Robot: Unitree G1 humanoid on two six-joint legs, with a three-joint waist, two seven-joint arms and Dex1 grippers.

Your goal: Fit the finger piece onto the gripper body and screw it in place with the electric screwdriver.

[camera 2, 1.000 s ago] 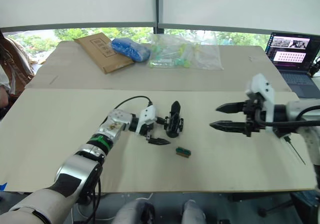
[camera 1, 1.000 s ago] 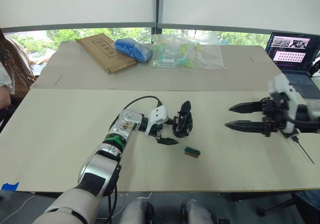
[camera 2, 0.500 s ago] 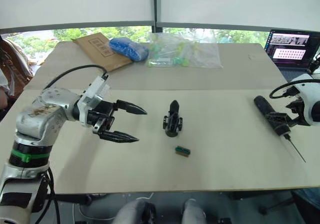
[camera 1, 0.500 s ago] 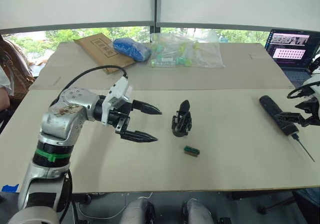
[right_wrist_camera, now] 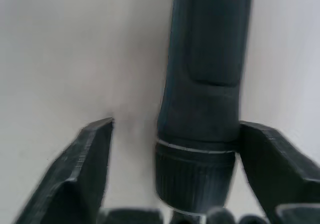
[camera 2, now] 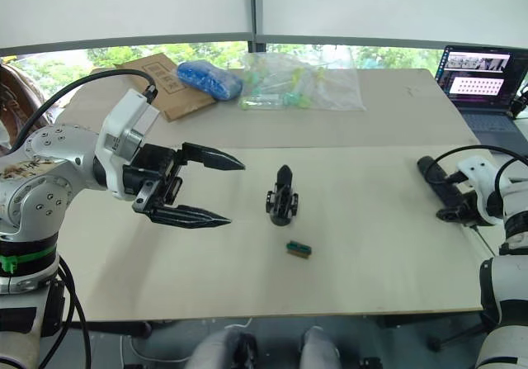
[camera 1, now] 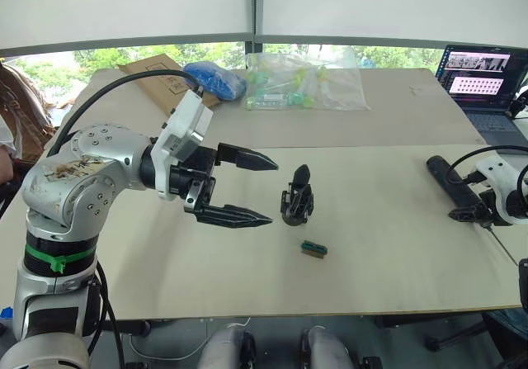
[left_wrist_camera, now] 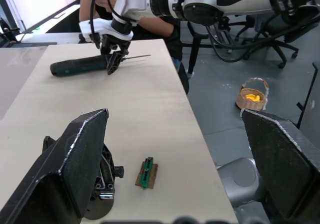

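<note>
The gripper body (camera 1: pixel 297 197) stands upright mid-table with one pointed black finger sticking up. My left gripper (camera 1: pixel 272 190) hovers open just to its left, fingers pointing at it, nothing held; in the left wrist view the gripper body (left_wrist_camera: pixel 102 184) sits by one finger. The electric screwdriver (camera 1: pixel 450 181) lies at the right of the table. My right gripper (right_wrist_camera: pixel 175 129) is open, its fingers straddling the screwdriver's (right_wrist_camera: pixel 205 83) bit end, with a gap on one side. The finger piece is standing up on the gripper body.
A small green block (camera 1: pixel 313 248) lies in front of the gripper body. Along the back are a brown envelope (camera 1: pixel 165 84), a blue bundle (camera 1: pixel 216 80) and a clear bag of parts (camera 1: pixel 305 84). A laptop (camera 1: pixel 487 76) sits far right. A person (camera 1: pixel 12 113) is at the left edge.
My left gripper pulled back from the gripper body to the left and rose, staying open. My right gripper swung right and down onto the screwdriver's bit end.
</note>
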